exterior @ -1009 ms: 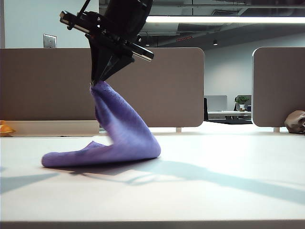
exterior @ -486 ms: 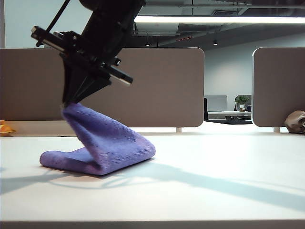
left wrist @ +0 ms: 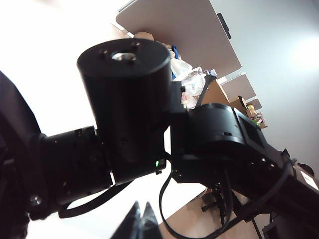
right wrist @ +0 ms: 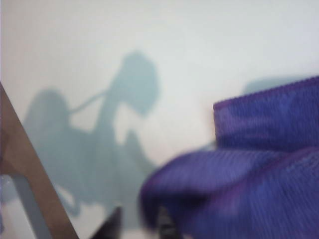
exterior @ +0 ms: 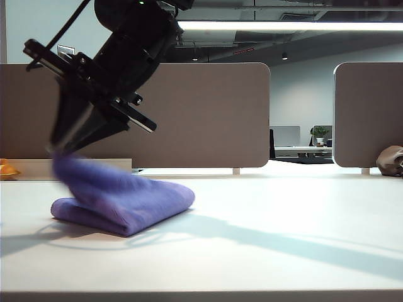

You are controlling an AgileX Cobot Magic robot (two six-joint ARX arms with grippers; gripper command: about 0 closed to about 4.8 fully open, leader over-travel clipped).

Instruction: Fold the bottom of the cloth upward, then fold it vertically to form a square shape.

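The purple cloth (exterior: 126, 201) lies on the white table (exterior: 283, 245) at the left, doubled over itself, its upper edge blurred and raised at the far left. My right gripper (exterior: 60, 146) has reached across to the left and hangs just above that raised edge. In the right wrist view its fingertips stand apart, so the right gripper (right wrist: 139, 226) is open, with bare table showing in the gap and the cloth (right wrist: 259, 164) beside one fingertip. My left gripper (left wrist: 142, 224) is shut with nothing in it, up in the air facing the right arm; it is out of the exterior view.
Beige partitions (exterior: 208, 113) stand along the table's far edge. A small brownish-grey lump (exterior: 390, 160) sits at the far right. An orange object (exterior: 6, 170) shows at the far left edge. The right arm's shadow runs across the table.
The right gripper swung left and down, carrying the cloth's upper edge over the lower layer. Its jaws have parted and the cloth now sits much flatter.
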